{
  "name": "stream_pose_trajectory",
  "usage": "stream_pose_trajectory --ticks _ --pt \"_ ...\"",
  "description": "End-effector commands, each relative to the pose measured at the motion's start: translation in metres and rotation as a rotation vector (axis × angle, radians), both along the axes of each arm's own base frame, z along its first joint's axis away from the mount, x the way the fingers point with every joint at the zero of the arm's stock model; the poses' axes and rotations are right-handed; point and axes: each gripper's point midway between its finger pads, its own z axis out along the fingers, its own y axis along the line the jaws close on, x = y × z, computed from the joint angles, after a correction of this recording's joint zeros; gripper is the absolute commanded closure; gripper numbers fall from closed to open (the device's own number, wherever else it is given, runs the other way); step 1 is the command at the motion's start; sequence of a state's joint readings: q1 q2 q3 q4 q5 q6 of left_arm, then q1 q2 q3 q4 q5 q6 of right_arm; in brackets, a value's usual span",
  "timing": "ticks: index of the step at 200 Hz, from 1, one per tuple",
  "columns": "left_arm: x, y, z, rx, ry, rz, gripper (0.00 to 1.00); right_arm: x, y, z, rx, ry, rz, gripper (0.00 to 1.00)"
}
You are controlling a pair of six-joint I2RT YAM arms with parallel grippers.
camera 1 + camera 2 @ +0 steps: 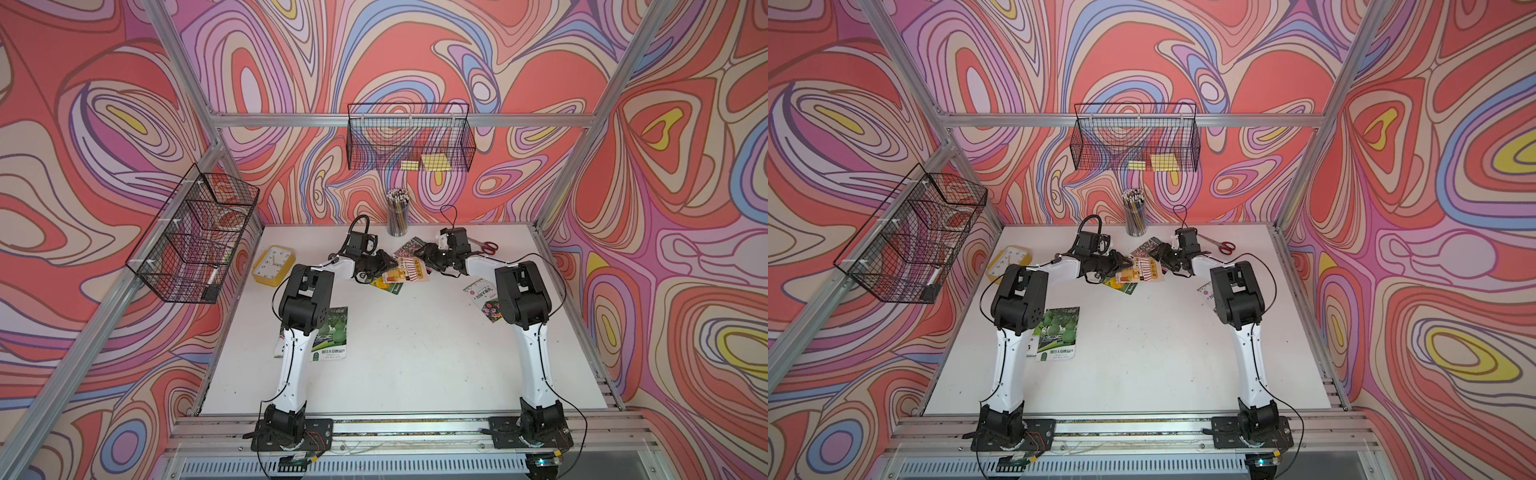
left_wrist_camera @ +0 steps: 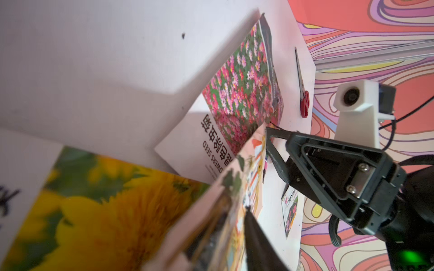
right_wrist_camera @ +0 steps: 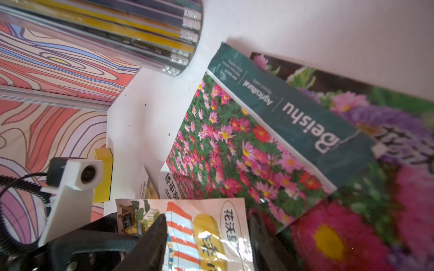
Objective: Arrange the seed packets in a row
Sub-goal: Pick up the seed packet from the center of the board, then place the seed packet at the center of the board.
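reading the counter as a clock face, with six o'clock at the arm bases: nearest, at about eight o'clock, the gourd packet lies flat, its left side hidden behind the left arm. a white-and-red packet shows on the other side of that arm, mostly covered. at about three o'clock a white-topped flower packet lies flat, partly behind the right arm's elbow and well apart from the rest.

farther in, toward twelve o'clock, both hands meet over a loose pile of packets. the left hand is closing on the shopfront packet, at its left end. the left wrist view shows this packet tilted up off the pile, with one of the left hand's fingers pressed against its face. the right hand is partly open. in the left wrist view its fingers stand either side of the packet's far corner with a gap between them, gripping nothing.

under the shopfront packet lies the sunflower packet. just behind it is the flower-field packet, which overlaps an aster packet beneath the right hand.

at ten o'clock sits the yellow clock, and at one o'clock lie red-handled scissors. at twelve, by the far edge, stands a pencil cup. above it a wire basket on the back wall holds yellow sticky-note pads.
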State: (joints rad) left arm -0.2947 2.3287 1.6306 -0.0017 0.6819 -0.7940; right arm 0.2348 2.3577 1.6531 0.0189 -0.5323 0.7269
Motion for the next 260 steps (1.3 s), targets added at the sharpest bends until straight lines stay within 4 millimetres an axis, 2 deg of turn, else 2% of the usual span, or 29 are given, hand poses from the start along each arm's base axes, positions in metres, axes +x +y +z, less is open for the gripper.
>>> stream_pose_trajectory --ticks 1,16,40,47,64,99,139,171,205,245,260 --pt "-0.002 -0.003 0.011 -0.019 -0.024 -0.010 1.00 -0.009 -0.020 0.004 0.000 0.041 -0.037 0.38" --pt "-0.002 -0.003 0.022 -0.033 -0.059 -0.005 1.00 -0.013 -0.030 0.020 -0.009 0.013 -0.058 0.32" --pt "-0.003 0.003 0.048 -0.082 -0.170 0.066 1.00 -0.033 -0.036 0.050 0.022 -0.031 -0.084 0.26" --pt "-0.005 0.005 0.056 -0.097 -0.200 0.094 1.00 -0.043 -0.037 0.052 0.050 -0.025 -0.096 0.25" --pt "-0.010 0.008 0.075 -0.131 -0.276 0.159 1.00 -0.062 -0.034 0.069 0.145 -0.047 -0.111 0.24" --pt "-0.031 0.001 0.108 -0.177 -0.396 0.246 1.00 -0.097 -0.019 0.079 0.300 -0.046 -0.112 0.24" --pt "-0.055 -0.002 0.121 -0.176 -0.465 0.369 1.00 -0.121 0.003 0.094 0.407 -0.063 -0.106 0.24" --pt "-0.070 -0.009 0.131 -0.143 -0.511 0.407 1.00 -0.130 0.013 0.113 0.504 -0.110 -0.106 0.26" --pt "-0.081 -0.012 0.137 -0.131 -0.537 0.447 1.00 -0.135 0.025 0.113 0.581 -0.096 -0.106 0.35" --pt "-0.089 -0.018 0.144 -0.127 -0.551 0.458 1.00 -0.142 0.040 0.104 0.622 -0.069 -0.110 0.38" --pt "-0.092 -0.020 0.142 -0.122 -0.548 0.453 1.00 -0.141 0.043 0.107 0.650 -0.076 -0.103 0.46"
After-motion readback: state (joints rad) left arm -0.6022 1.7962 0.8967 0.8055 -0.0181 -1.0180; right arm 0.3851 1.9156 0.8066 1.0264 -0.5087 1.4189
